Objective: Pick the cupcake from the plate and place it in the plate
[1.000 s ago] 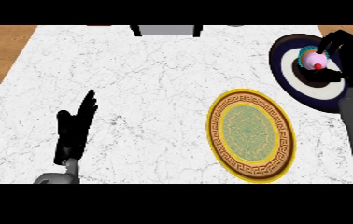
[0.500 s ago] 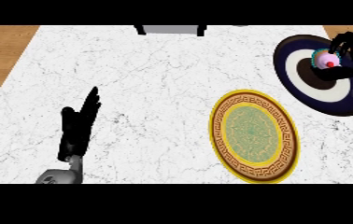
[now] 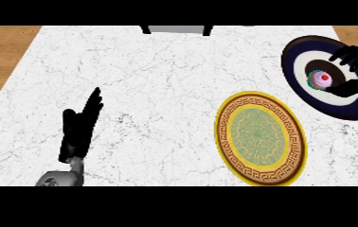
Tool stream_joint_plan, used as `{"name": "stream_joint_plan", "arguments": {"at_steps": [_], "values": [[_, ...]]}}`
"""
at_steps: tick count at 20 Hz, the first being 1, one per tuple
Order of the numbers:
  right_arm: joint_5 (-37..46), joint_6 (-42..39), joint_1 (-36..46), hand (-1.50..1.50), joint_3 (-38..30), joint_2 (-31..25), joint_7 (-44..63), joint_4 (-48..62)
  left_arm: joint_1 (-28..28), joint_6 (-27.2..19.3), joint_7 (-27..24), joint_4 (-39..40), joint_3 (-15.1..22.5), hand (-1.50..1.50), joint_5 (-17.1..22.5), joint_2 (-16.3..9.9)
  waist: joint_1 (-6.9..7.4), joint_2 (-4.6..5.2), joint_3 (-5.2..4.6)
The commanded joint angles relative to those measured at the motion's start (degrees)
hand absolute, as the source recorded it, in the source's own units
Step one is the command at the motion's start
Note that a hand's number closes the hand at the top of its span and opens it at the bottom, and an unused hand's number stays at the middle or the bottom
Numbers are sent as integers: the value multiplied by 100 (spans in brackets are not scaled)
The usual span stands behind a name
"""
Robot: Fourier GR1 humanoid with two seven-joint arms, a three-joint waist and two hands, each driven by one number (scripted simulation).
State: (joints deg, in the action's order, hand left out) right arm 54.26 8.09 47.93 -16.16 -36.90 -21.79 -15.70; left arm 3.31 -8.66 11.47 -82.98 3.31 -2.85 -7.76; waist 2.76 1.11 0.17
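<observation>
Nearest, the left hand (image 3: 78, 129) rests with straight fingers on the white marble tabletop (image 3: 154, 79), idle. Beside it, the gold-rimmed green patterned plate (image 3: 260, 138) lies bare, presumably where the cupcake came from. Farthest, the pink-frosted cupcake (image 3: 321, 79) sits on the dark navy-and-white plate (image 3: 300, 60), the right hand (image 3: 344, 72) open beside it, apparently having just set it down.

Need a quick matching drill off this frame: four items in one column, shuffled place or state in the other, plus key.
Items:
1. cupcake
2. gold-rimmed plate
3. left hand
4. right hand

Descriptions:
A. open, resting at lower left
B. on the dark plate, upper right
C. bare, right of centre on the counter
D. fingers open, just clear of the cupcake

Pairs: 1-B, 2-C, 3-A, 4-D
</observation>
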Motion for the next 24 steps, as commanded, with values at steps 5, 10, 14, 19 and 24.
{"name": "stream_joint_plan", "arguments": {"at_steps": [5,10,14,19,24], "values": [[-669,-616,9,-150,-537,-238,-1933,240,3,-12,-57,38,-70,0,0,11,-76,-10,10],[-1916,-1548,203,-150,-1643,-190,-2614,346,-11,-110,133,-122,-87,0,-30,16,-156,-47,21],[-2286,-2335,62,-150,-1996,-591,-2741,649,81,69,67,-53,-133,0,50,-76,-83,3,12],[-2385,-2882,-70,-150,-2038,-758,-2834,762,-170,214,188,-401,-112,0,180,-100,14,-9,11],[-2371,-3192,-517,-150,-1937,-810,-3446,665,-103,49,122,-227,-10,0,-88,-41,-32,-3,16]]}}
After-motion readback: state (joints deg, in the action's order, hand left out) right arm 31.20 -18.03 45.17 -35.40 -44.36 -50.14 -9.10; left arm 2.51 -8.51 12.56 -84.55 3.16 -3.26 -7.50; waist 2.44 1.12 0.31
